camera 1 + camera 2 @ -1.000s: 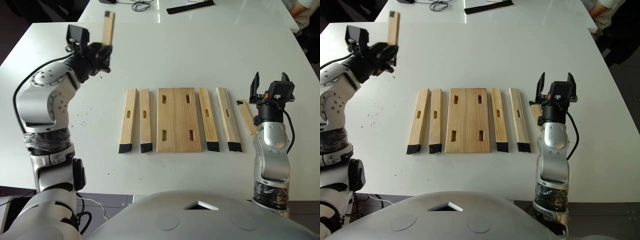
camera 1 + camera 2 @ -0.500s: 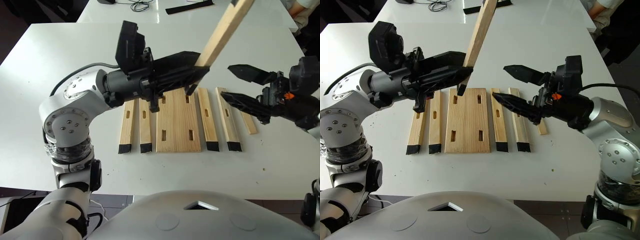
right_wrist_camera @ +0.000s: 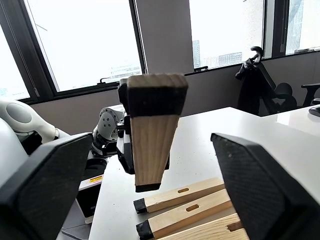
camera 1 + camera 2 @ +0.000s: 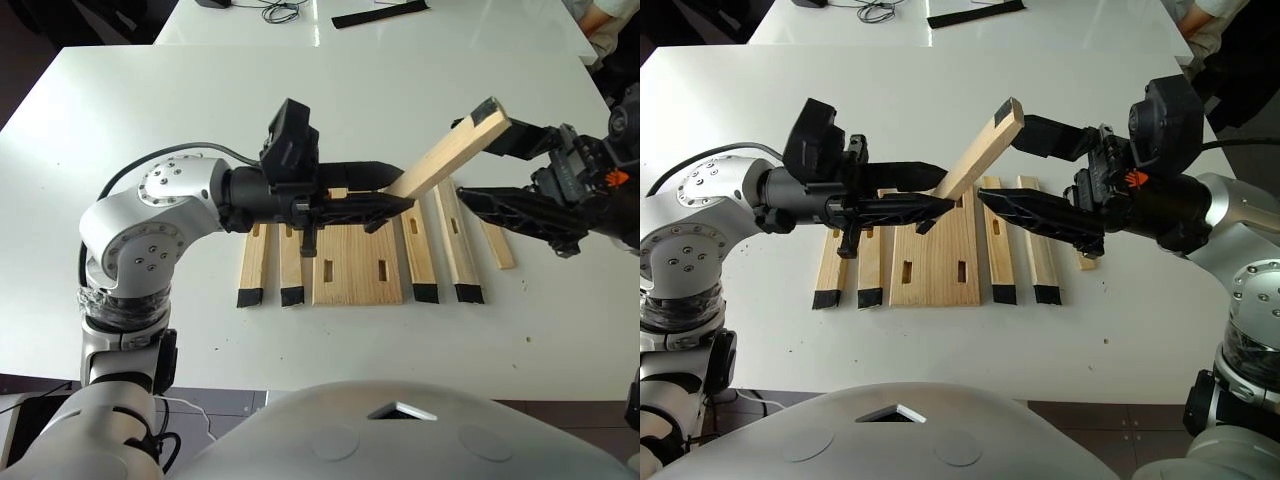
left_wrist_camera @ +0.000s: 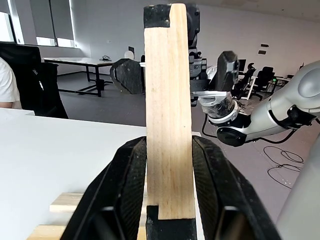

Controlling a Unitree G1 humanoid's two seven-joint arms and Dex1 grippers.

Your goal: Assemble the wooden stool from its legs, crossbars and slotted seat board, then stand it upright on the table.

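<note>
Now my left gripper (image 4: 395,197) pinches a pale wooden bar with black end caps (image 4: 440,157), tilted up over the slotted wooden seat board (image 4: 355,270) lying flat on the white table (image 4: 150,120). My right gripper (image 4: 465,160) is spread around the bar's raised tip without touching it.

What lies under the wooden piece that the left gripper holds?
The slotted seat board and a leg beside it lie flat there. The fingers and the piece cover the board's far end.
</note>
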